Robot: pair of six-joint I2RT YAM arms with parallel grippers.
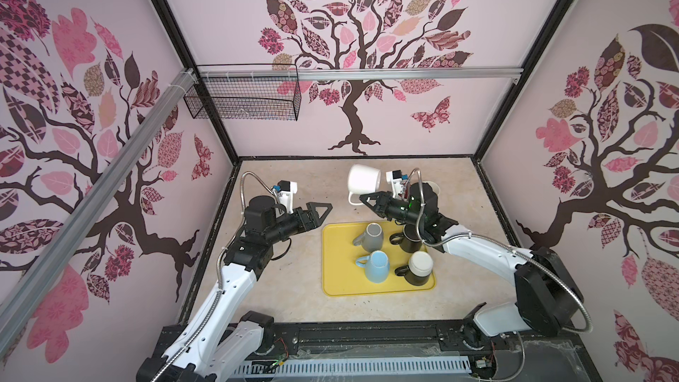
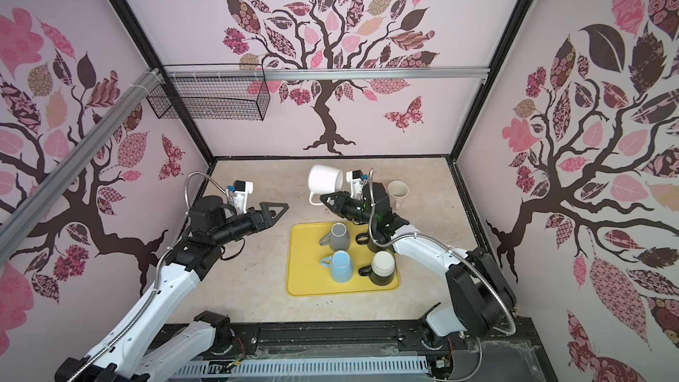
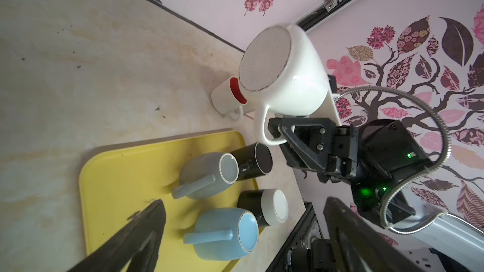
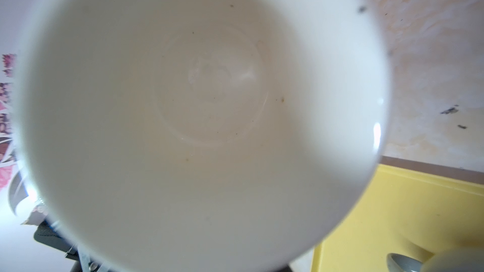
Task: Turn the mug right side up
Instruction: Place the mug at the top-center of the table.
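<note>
1. Overhead, the white mug (image 1: pixel 363 178) hung in the air behind the yellow tray (image 1: pixel 330 282), tipped onto its side, neither upright nor fully inverted.
2. Its ribbed base faced the left arm's side, as the left wrist view (image 3: pixel 264 61) showed, and its open mouth faced the right wrist camera, which looked straight into the pale interior (image 4: pixel 199 95).
3. The right gripper (image 1: pixel 368 199) was clamped together on the mug's handle, which pointed downward; the left wrist view showed a dark finger (image 3: pixel 290 137) at the handle loop.
4. The left gripper (image 1: pixel 323 211) stood with its fingers wide apart and held nothing, hovering over the table (image 1: pixel 286 288) just left of the tray's far corner.
5. On the tray four mugs sat mouth down: a grey mug (image 1: pixel 371 237), a blue mug (image 1: pixel 376 267), a black mug with a white base (image 1: pixel 417 269) and a plain black mug (image 1: pixel 408 240) partly hidden under the right arm.
6. A small white mug (image 2: pixel 398 192) stood mouth up on the table beyond the right arm.
</note>
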